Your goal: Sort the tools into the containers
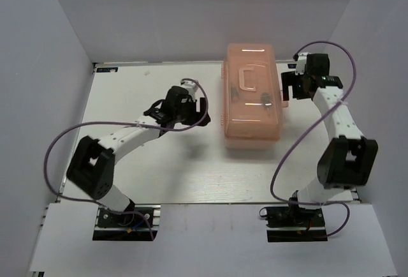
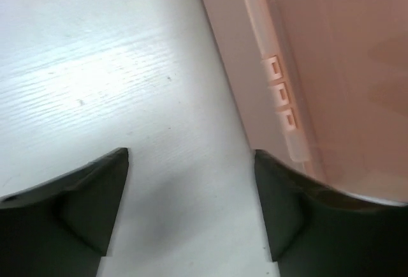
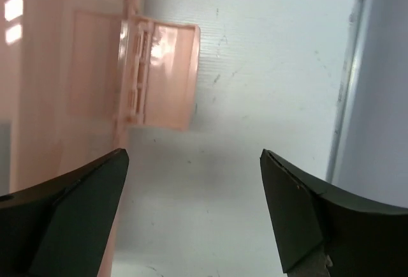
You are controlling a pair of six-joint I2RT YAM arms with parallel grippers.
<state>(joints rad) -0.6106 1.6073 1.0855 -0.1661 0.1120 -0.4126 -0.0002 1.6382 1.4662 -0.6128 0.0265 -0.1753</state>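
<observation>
The peach-pink toolbox [image 1: 252, 92] stands at the back middle of the table with its lid down and its moulded handle [image 1: 247, 78] on top. Its containers are hidden under the lid. A few dark tools [image 1: 266, 100] show dimly through it. My left gripper [image 1: 201, 107] hangs open just left of the box. In the left wrist view the gripper [image 2: 191, 207] holds nothing, and its right finger [image 2: 287, 213] is close to the box wall [image 2: 306, 53]. My right gripper [image 1: 288, 87] is open by the box's right side. In the right wrist view this gripper [image 3: 194, 207] is empty below the swung-out side latch [image 3: 162, 76].
White enclosure walls ring the table. The right wall [image 3: 376, 79] runs close beside my right gripper. Purple cables [image 1: 64, 143] loop over both arms. Bare white tabletop [image 1: 191, 168] lies in front of the box.
</observation>
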